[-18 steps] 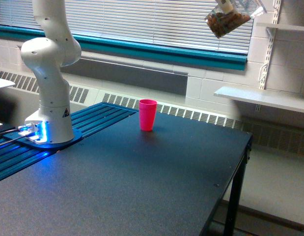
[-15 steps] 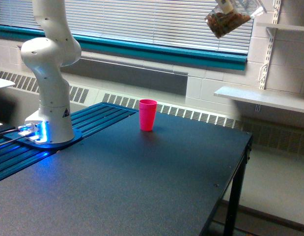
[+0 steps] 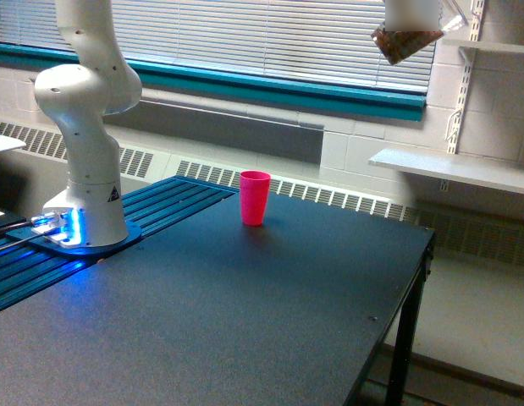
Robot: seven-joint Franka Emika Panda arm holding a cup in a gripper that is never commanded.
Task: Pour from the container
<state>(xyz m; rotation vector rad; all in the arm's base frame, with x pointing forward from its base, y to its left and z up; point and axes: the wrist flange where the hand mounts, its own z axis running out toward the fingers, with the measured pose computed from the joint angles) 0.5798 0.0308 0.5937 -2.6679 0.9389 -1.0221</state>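
Though cut off by the top edge of the exterior view, tool (image 3: 411, 13) seen only as a pale blurred block at upper right; fingers not to be made out, so cannot tell whether spread or pressed together. Just under it, touching it, the container (image 3: 405, 41): a small clear cup with brown granular bits (image 3: 403, 44) showing through, tilted, its lower tip pointing down. High in the air, in front of the window blinds (image 3: 245, 38) and close to the white wall shelf (image 3: 490, 46) on the exterior view's right. Well apart from the pink cup (image 3: 254, 197), far above it and off to the exterior view's right. Pink cup upright on the dark worktop (image 3: 245, 321), near the far edge, with a white radiator grille (image 3: 329, 196) behind. On the exterior view's left, the white arm base (image 3: 88, 169) standing on a ribbed blue part of the worktop, a blue light (image 3: 63, 227) glowing at its foot. A second white shelf (image 3: 452, 169) lower on the wall at right
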